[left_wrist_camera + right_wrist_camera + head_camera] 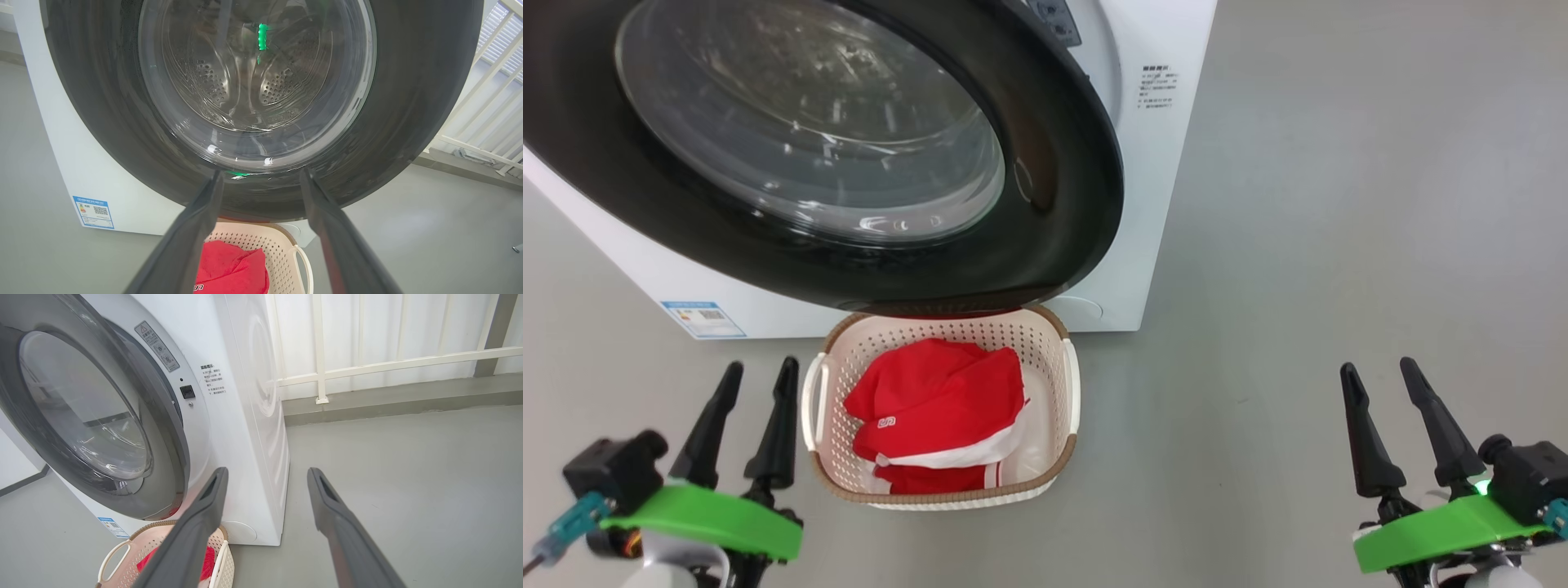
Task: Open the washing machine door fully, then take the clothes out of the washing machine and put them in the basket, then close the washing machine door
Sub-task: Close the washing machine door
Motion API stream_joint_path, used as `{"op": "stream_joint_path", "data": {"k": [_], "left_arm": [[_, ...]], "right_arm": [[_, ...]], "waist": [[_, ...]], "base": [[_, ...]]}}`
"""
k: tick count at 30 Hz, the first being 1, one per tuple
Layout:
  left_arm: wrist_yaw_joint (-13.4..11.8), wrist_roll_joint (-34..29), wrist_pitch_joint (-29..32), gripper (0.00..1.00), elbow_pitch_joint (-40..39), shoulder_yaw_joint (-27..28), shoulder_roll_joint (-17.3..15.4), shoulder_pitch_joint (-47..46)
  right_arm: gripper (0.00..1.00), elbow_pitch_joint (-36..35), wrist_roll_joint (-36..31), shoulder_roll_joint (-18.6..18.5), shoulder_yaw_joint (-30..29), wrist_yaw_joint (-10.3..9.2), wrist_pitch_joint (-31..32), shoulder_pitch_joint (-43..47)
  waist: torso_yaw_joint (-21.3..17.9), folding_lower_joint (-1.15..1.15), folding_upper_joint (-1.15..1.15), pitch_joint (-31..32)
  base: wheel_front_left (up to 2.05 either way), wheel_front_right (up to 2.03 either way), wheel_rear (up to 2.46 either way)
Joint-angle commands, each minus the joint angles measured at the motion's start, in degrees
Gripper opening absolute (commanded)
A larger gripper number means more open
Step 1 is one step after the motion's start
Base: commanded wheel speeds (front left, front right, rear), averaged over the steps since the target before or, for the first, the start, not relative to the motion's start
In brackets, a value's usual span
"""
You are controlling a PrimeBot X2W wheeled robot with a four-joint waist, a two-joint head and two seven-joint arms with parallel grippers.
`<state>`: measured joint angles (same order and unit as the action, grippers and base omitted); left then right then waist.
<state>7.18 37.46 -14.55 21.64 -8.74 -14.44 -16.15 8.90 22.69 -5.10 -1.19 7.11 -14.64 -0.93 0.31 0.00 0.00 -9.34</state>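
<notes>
A: What is lying across the right half of the head view?
B: A smooth grey floor [1339, 204], and soft light is spreading over it evenly.
A: And along the top of the right wrist view?
B: A white railing [388, 367] is running there, with a grey kerb [388, 398] sitting beneath it. A pale wall [445, 322] is glowing behind the bars.

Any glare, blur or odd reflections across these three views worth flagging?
Head view: evenly lit, sharp, small white highlights low on the glass of the round, glossy black-rimmed washing machine door. Left wrist view: a green streak reflected high in the glass, two bright spots lower; the left hand shows soft dark fingers. Right wrist view: only pale reflections in the glass; white railing sharp.
</notes>
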Motion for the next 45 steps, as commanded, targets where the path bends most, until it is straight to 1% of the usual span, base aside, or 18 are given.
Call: {"op": "stream_joint_path", "data": {"k": [1,5,14,33,38,45], "left_arm": [[0.31,-0.85,-0.45,1.0,-1.78,3.12,-1.2,0.68],[0.31,-2.38,-0.45,1.0,-2.83,5.65,-0.51,3.54],[0.31,-6.35,-0.45,1.0,-4.78,9.24,0.6,8.07],[0.31,-14.72,-0.45,1.0,-9.69,15.22,3.78,15.79],[0.31,-15.22,-0.45,1.0,-10.16,15.81,4.48,16.69],[0.31,-15.46,-0.45,1.0,-10.28,15.65,4.59,16.65]], "right_arm": [[1.0,-1.41,-0.61,-0.91,0.86,0.37,-0.36,0.59],[1.0,-1.54,-0.66,-0.95,0.54,0.37,-0.36,1.52],[1.0,-1.81,-0.73,-0.71,-0.43,0.37,-0.36,3.46],[1.0,-2.49,-1.08,-0.3,-2.2,0.37,-0.36,7.04],[1.0,-2.51,-1.15,-0.18,-2.44,0.37,-0.36,7.46],[1.0,-2.59,-1.17,-0.25,-2.41,0.37,-0.36,7.17]], "waist": [[0.26,0.0,0.0,0.62],[0.31,0.0,0.0,1.41],[0.37,0.0,0.0,2.79],[0.84,0.0,0.0,4.86],[0.94,0.0,0.0,5.13],[0.96,0.0,0.0,4.97]], "base": [[0.0,0.0,0.0],[0.0,0.0,0.0],[0.0,0.0,0.0],[0.0,0.0,0.0],[0.0,0.0,0.0],[0.0,0.0,0.0]]}}
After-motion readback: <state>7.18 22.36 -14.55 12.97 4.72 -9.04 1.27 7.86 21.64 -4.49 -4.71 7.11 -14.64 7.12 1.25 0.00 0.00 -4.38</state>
